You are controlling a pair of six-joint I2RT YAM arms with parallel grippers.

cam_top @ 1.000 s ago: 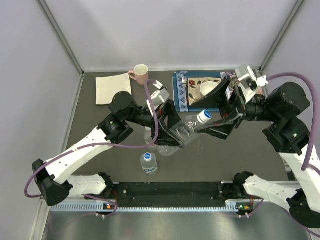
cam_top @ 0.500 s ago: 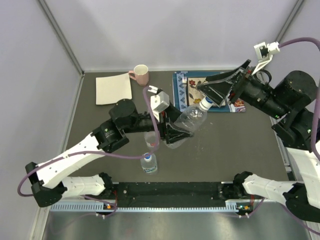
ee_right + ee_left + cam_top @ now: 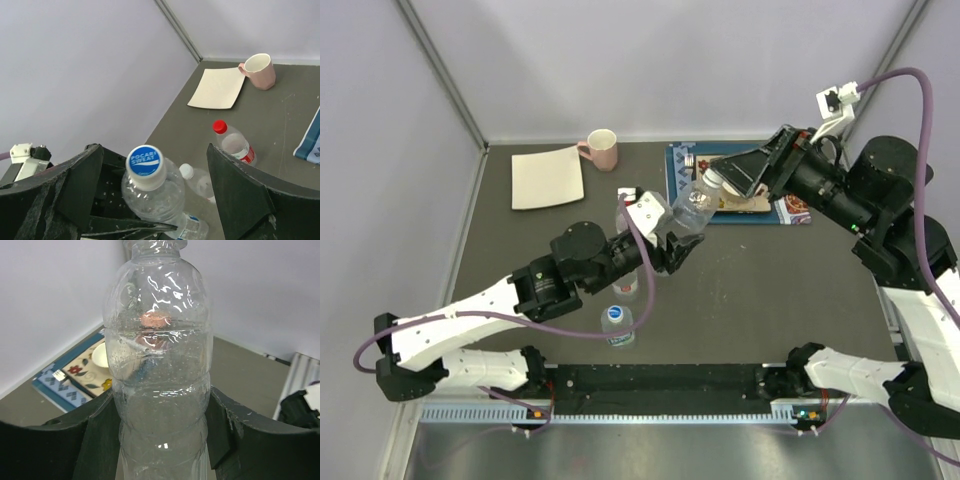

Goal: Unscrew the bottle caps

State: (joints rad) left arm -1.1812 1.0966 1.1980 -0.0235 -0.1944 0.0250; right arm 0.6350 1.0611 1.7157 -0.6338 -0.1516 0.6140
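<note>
Gripping the held bottle (image 3: 159, 340) around its ribbed lower body, the left claw (image 3: 161, 392) has one dark finger (image 3: 97, 437) pressed to each side of the clear plastic. In the overhead view this left claw (image 3: 678, 240) carries the bottle (image 3: 688, 208) raised off the worktop (image 3: 770, 290) and tilted, with its neck pointing towards the right arm.

The right claw (image 3: 153, 150) stands with its jaws wide apart, one to each side of the bottle's neck. Between them sits the blue cap (image 3: 145, 161), white-lettered, on the bottle; neither finger touches it. From above, the right claw (image 3: 730, 178) hangs over the middle and far part of the patterned mat (image 3: 682, 195).

Below and behind the held bottle, the right wrist view shows a red-capped bottle (image 3: 236, 146) with a red-and-white label, upright on the worktop. A white-capped bottle (image 3: 197, 180) stands just beside it. A blue-capped bottle (image 3: 618, 325) stands nearer the arm bases, apart from the left arm's forearm.

Farther back, near the rear wall, a pink mug (image 3: 603, 148) sits just beside a cream square sheet (image 3: 548, 177). On the mat, the left wrist view shows a white bowl (image 3: 102, 355) and, near it, a fork (image 3: 59, 375).
</note>
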